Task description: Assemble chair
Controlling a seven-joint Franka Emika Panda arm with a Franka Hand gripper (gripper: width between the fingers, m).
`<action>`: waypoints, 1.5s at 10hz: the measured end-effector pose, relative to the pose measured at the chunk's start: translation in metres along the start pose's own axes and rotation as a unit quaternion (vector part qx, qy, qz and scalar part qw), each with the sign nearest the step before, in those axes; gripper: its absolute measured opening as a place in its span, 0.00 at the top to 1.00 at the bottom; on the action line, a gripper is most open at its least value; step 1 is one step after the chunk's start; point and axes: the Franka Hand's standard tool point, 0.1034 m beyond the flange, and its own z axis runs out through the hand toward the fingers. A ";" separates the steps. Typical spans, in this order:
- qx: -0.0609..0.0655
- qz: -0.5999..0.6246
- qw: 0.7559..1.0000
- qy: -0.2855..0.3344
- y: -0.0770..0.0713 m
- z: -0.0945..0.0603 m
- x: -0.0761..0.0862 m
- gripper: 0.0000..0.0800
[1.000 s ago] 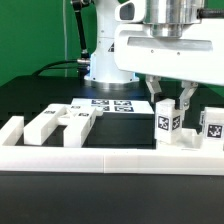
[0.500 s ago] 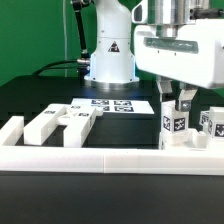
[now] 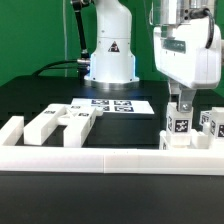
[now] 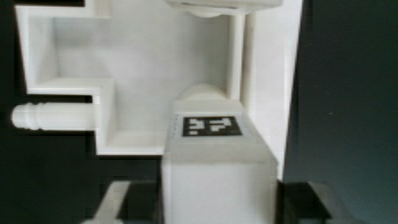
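Observation:
The chair lies in loose white tagged pieces. In the exterior view, several pieces [image 3: 60, 122] lie at the left, and a tagged block [image 3: 178, 127] stands at the right beside another tagged piece [image 3: 212, 122]. My gripper [image 3: 181, 107] hangs straight down over the tagged block. In the wrist view the block [image 4: 214, 150] fills the space between my fingers [image 4: 128, 203]. My gripper [image 4: 217, 203] is closed on the block. Beyond the block lies a white frame piece [image 4: 71, 70] with a round peg [image 4: 36, 115].
The marker board [image 3: 113, 103] lies flat at the table's middle back. The long low white border rail [image 3: 100, 155] runs along the front. The arm's base [image 3: 108, 55] stands behind the marker board.
My gripper has moved toward the exterior view's right, turned about its vertical axis, and now sits centred over the tagged block. The pieces at the left have not moved.

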 end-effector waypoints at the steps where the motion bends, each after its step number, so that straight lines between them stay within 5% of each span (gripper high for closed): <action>1: 0.000 -0.013 1.000 0.000 0.000 0.000 0.000 0.63; 2: 0.000 -0.033 0.999 0.000 0.000 0.000 0.000 0.63; 3: 0.000 -0.051 0.999 0.000 0.000 0.000 0.000 0.38; 4: -0.002 -0.082 0.997 0.000 0.000 0.000 -0.001 0.38; 5: -0.002 -0.152 0.988 0.000 0.000 0.000 -0.001 0.22; 15: 0.000 -0.535 0.845 0.003 -0.001 0.001 0.000 0.19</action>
